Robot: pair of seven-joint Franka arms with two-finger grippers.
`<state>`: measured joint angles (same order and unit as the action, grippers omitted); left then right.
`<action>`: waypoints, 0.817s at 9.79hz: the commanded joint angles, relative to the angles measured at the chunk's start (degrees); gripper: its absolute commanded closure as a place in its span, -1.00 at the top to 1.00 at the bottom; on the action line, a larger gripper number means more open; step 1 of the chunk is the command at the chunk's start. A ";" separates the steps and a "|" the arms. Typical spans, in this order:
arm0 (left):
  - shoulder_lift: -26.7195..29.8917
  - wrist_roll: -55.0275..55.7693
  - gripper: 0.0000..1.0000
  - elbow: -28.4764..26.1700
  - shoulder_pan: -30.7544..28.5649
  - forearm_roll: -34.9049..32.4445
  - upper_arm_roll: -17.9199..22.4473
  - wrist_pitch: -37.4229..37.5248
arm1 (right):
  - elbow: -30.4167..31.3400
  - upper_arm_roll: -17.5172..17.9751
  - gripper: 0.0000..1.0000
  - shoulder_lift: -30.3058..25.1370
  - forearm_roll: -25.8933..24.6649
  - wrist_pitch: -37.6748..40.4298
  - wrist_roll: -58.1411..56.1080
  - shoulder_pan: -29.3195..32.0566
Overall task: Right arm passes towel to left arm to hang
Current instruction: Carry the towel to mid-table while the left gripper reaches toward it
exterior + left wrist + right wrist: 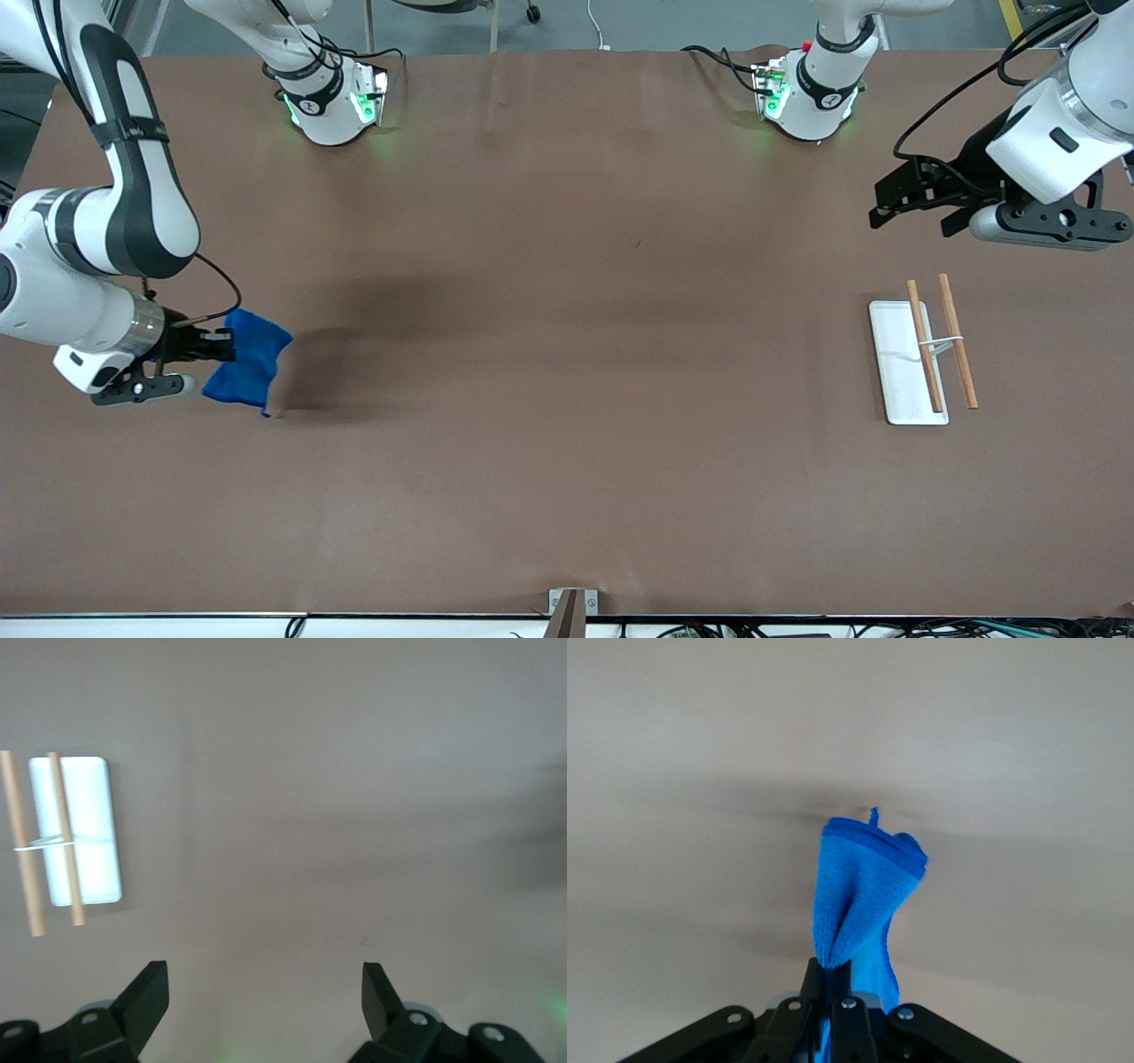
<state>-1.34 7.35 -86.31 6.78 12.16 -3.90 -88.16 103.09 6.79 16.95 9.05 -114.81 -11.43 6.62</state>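
The right gripper (221,346) is clamped on the towel (248,368), lifted over the table's right-arm end, while the left gripper (890,206) waits wide open and empty above the rack (895,359), so handover and hanging remain.

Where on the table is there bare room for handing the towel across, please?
The wide brown stretch of table between the towel in the shut right claw and the white rack with two wooden rods is bare. It is crowded only by the rack, under the open left claw.
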 commanded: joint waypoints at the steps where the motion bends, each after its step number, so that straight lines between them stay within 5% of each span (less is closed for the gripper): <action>1: -1.47 -0.93 0.91 0.00 0.25 1.55 -0.23 0.27 | -0.26 4.09 -1.00 -0.61 12.24 0.65 0.27 0.32; 4: -2.08 -0.85 0.98 0.00 -0.10 1.64 -0.23 0.27 | 0.00 8.84 -1.00 -0.43 32.28 -0.41 0.09 -0.55; 8: -6.11 -1.28 1.00 0.26 1.57 6.71 -0.41 0.18 | 0.53 8.94 -1.00 -0.08 56.54 -6.39 0.27 -10.12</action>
<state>-3.96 6.85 -86.25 7.91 16.51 -4.33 -88.13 102.95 15.71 17.25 59.10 -120.42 -11.36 -1.99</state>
